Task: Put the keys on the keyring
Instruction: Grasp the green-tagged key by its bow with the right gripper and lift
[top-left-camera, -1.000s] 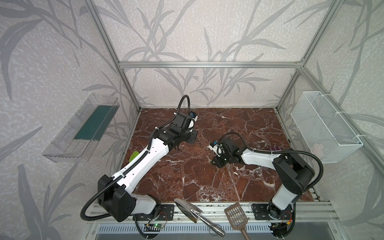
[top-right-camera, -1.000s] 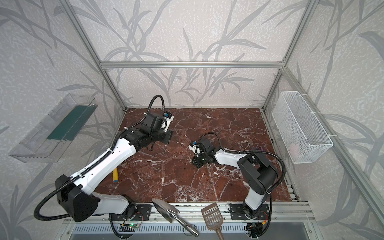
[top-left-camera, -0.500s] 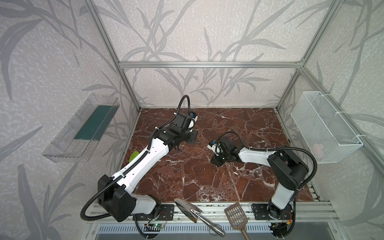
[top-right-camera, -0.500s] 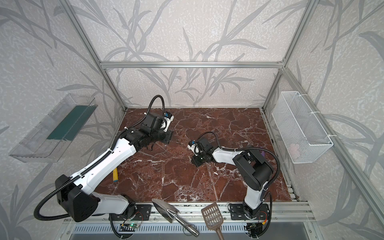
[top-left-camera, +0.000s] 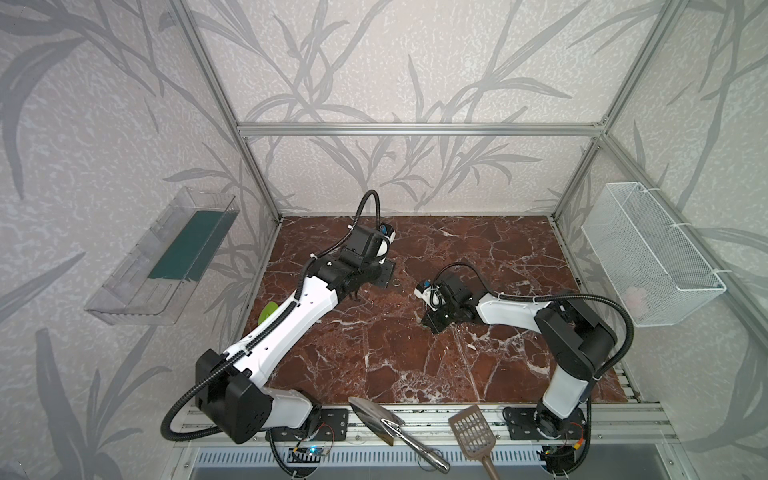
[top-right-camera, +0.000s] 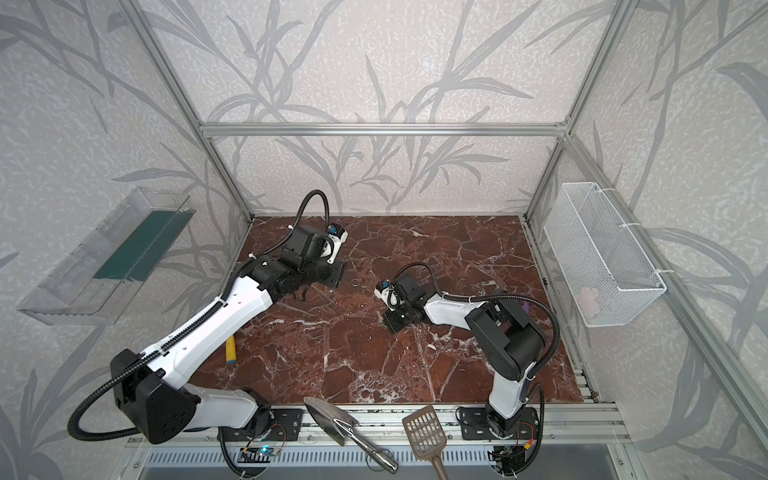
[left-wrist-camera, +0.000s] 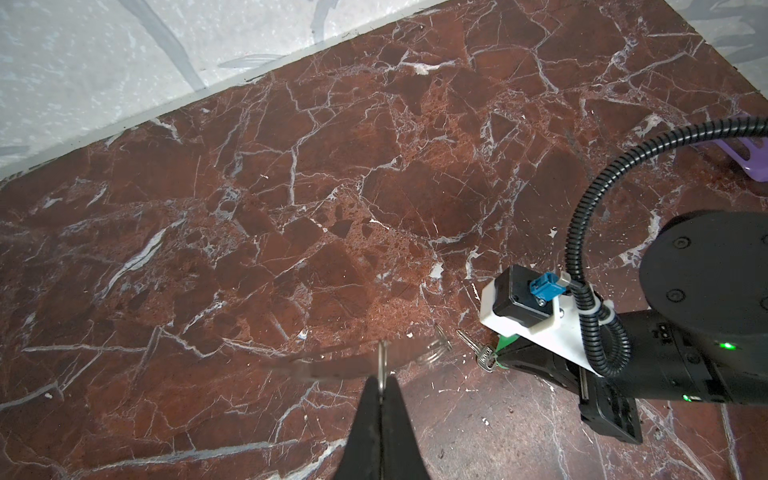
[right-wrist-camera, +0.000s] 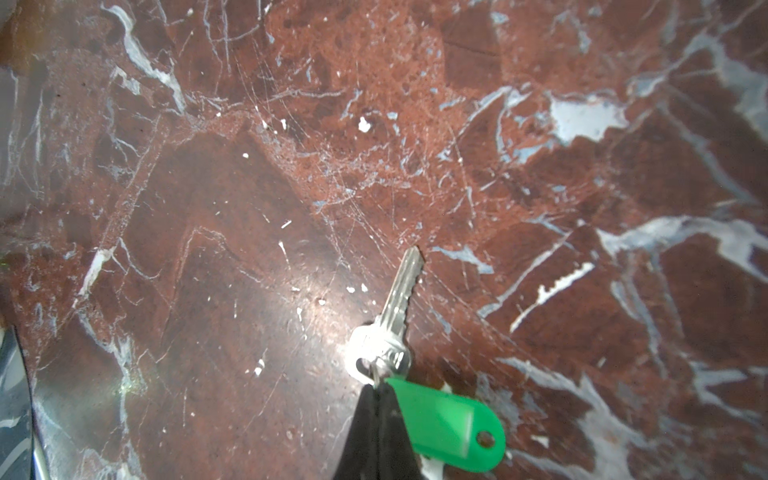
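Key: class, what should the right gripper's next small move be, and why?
Probably lift the key a little off the table. The right gripper is shut at its head beside the green tag, while the left gripper is shut on a thin ring, apart from the key.

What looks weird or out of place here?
A metal trowel and a brown slotted scoop lie across the front rail, off the marble table, with their handles poking over the edge. They seem odd for a key job.
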